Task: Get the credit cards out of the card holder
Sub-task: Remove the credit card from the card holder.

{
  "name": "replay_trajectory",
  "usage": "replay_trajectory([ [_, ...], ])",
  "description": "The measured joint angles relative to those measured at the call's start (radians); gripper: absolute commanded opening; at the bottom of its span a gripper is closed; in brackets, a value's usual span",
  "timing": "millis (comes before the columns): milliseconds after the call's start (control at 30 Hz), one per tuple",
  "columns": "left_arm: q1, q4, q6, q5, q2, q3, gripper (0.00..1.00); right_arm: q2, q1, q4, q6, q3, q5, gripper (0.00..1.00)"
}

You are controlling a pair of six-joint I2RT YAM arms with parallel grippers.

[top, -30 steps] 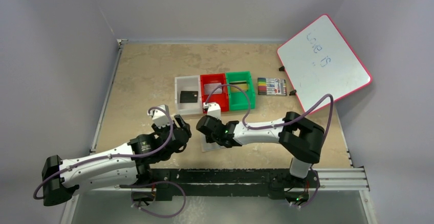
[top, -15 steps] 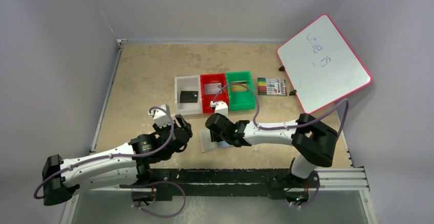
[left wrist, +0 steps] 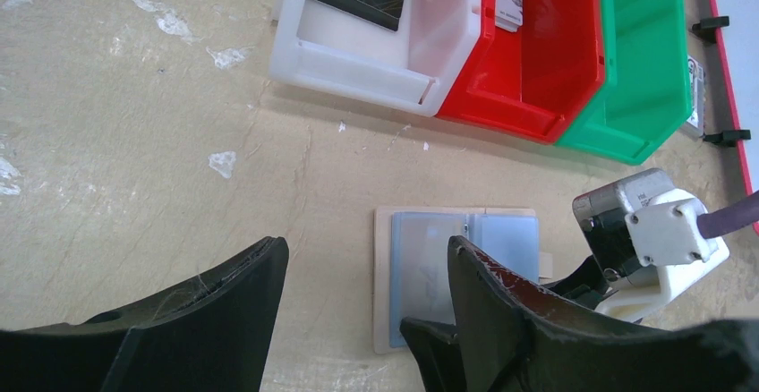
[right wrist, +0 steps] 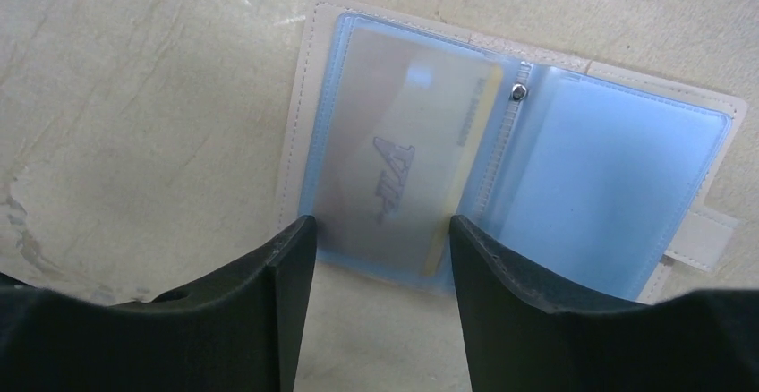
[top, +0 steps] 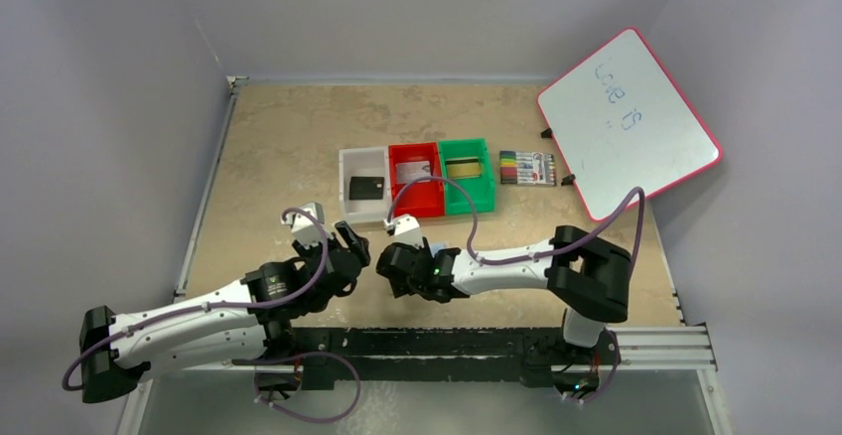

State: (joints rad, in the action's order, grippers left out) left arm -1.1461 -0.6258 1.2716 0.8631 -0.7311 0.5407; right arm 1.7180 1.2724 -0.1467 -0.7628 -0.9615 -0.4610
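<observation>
Top cam sits high above and behind the arm bases, looking down and taking in the whole tabletop [top: 298,137]. Left wrist cam hangs low by the near edge, tilted toward the far edge, catching the bins [left wrist: 528,116] the top cam also sees. Right wrist cam stares nearly straight down, super close on the card holder [right wrist: 510,150], which the left wrist view shares.

Three bins [left wrist: 555,52], one card holder [right wrist: 537,168]
</observation>
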Motion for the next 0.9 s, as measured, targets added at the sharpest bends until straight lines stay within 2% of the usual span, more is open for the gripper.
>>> replay_trajectory([
  [267, 0.0, -0.014, 0.0, 0.005, 0.009, -0.006, 0.66, 0.048, 0.004, -0.046, -0.023, -0.063, -0.055, 0.28],
  [533, 0.0, -0.02, 0.0, 0.005, 0.007, -0.012, 0.66, 0.049, 0.004, -0.038, -0.05, -0.063, -0.048, 0.0],
  [733, 0.0, -0.018, 0.0, 0.0, -0.016, -0.012, 0.66, 0.043, -0.016, -0.001, -0.05, -0.05, -0.024, 0.0],
  [900, 0.0, -0.003, -0.001, -0.01, -0.031, -0.014, 0.66, -0.045, -0.085, 0.128, -0.05, 0.078, 0.069, 0.0],
])
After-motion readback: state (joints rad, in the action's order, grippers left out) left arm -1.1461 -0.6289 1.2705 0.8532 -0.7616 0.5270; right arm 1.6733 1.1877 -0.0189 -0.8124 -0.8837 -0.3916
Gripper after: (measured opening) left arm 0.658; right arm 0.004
